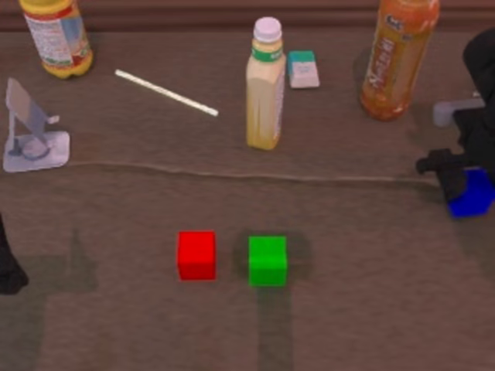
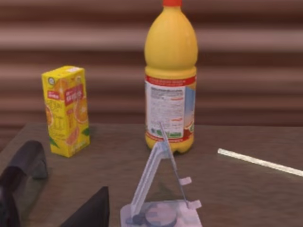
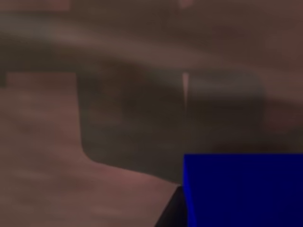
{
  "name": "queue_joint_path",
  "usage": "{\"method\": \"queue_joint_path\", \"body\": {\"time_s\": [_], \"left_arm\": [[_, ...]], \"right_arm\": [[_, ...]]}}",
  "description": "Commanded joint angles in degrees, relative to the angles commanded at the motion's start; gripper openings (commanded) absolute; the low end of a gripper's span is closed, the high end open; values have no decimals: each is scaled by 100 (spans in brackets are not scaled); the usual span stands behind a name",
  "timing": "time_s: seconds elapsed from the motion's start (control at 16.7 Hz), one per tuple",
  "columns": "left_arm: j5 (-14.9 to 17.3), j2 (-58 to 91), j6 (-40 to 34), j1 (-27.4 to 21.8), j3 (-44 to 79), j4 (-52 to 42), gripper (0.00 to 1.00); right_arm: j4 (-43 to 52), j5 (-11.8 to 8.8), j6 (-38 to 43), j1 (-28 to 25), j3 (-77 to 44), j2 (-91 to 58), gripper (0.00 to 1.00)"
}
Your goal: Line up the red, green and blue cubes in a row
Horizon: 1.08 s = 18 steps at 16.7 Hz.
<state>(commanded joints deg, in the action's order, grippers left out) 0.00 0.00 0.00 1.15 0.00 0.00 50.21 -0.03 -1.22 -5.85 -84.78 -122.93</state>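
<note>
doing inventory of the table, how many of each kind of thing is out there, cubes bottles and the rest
Cubes: 3, red cube, green cube, blue cube at the right gripper
Bottles: 3
Juice carton: 1
Phone stand: 1
White stick: 1
Small teal-and-white block: 1
Total: 10

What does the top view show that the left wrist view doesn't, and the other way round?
Only the top view shows the small red cube beside the small green cube, and the right gripper at the table's right edge on the small deep-blue cube.
Only the left wrist view shows a yellow juice carton.
Both show the yellow orange-juice bottle, the clear phone stand and the white straw.
</note>
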Motion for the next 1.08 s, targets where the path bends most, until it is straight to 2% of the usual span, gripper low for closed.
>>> {"method": "queue_joint_path", "body": {"time_s": [0.3, 0.72, 0.9, 1.08], "left_arm": [[0, 0, 0, 0, 0, 0, 100], [0, 0, 0, 0, 0, 0, 100], [0, 0, 0, 0, 0, 0, 100], [0, 0, 0, 0, 0, 0, 100]], "right_arm": [[1037, 7, -8, -32, -617, 391, 0], [1144, 6, 84, -88, -684, 440, 0], [1214, 11, 646, -589, -652, 488, 0], [1287, 31, 1728, -1371, -549, 632, 0]]}}
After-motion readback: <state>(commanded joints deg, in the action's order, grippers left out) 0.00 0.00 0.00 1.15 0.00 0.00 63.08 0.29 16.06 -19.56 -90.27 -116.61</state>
